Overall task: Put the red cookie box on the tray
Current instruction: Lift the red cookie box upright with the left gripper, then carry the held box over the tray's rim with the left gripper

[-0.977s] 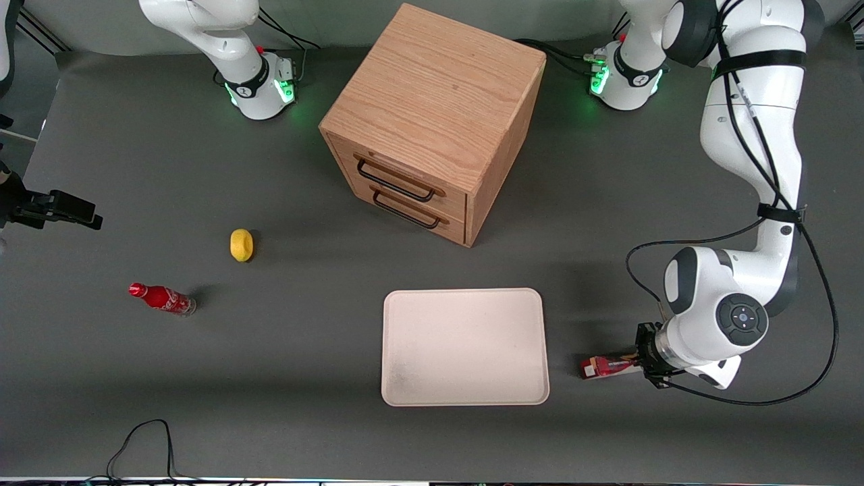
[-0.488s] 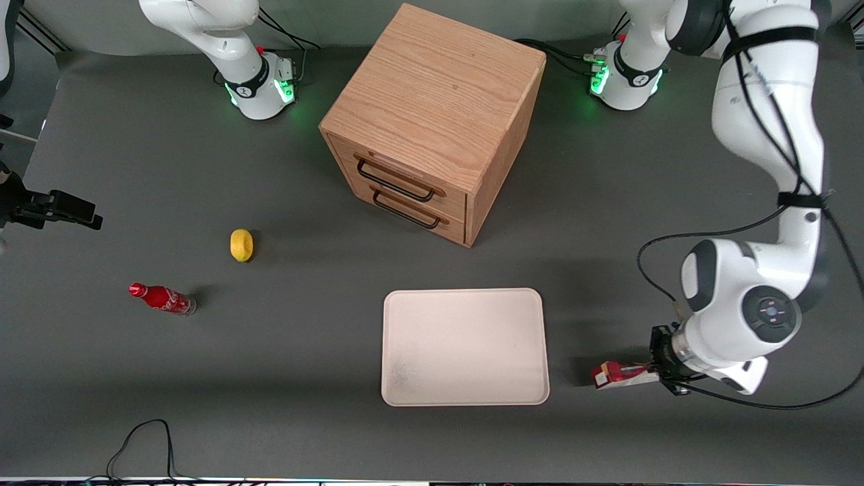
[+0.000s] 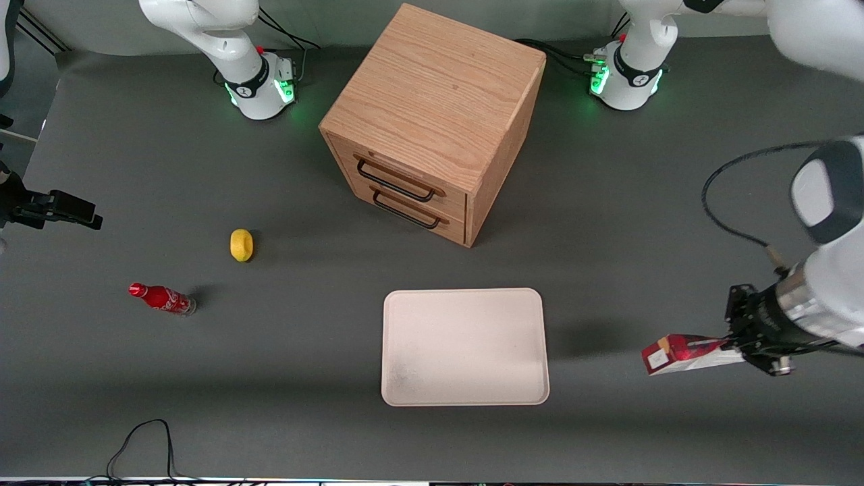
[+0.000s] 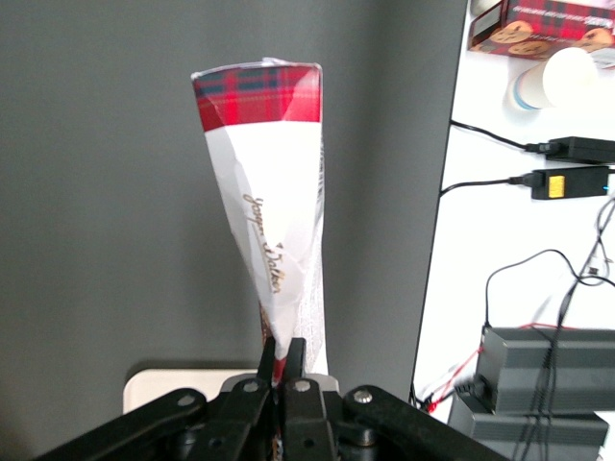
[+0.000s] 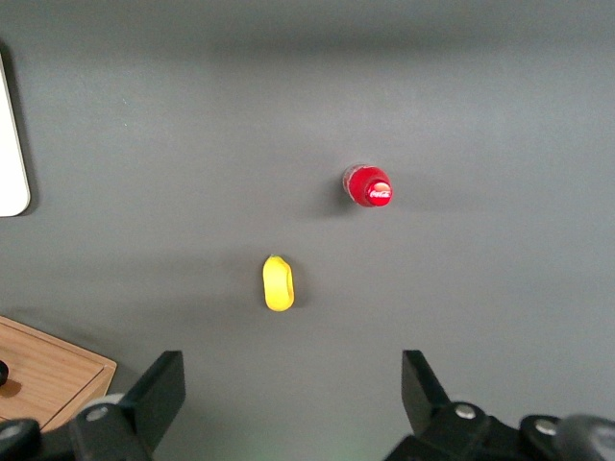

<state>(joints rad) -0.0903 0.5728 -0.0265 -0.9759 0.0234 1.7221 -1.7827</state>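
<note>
Lifted and clear: your gripper [image 3: 739,347] has the red cookie box [image 3: 685,354] off the table, at about four o'clock in the front view, toward the working arm's end. A second ago the box lay low on the mat, close to the tray [image 3: 464,347]; half a second ago it had begun to tilt; now it hangs higher and farther out from the tray's edge, and a dim shadow on the mat between box and tray suggests air beneath it. The arm has swung upward and outward with it.

In the wrist view, the fingers [image 4: 291,363] are pinched together on one narrow end of the box [image 4: 272,240], and the rest of it juts away from the gripper with the plaid red end outermost. The carton looks squeezed thin where it is held.

For you, that means the pick looks complete and the carry has yet to start. The tray sits bare at six o'clock, nearer the front camera than the wooden drawer cabinet [image 3: 432,121], and well apart from the box. The next move probably calls for a sweep toward nine o'clock, over the near rim, before lowering. With a long box held by one end, expect it to sag or pivot in the grip.

The cola bottle [image 3: 162,298] and the lemon [image 3: 241,244] lie toward the parked arm's end.
</note>
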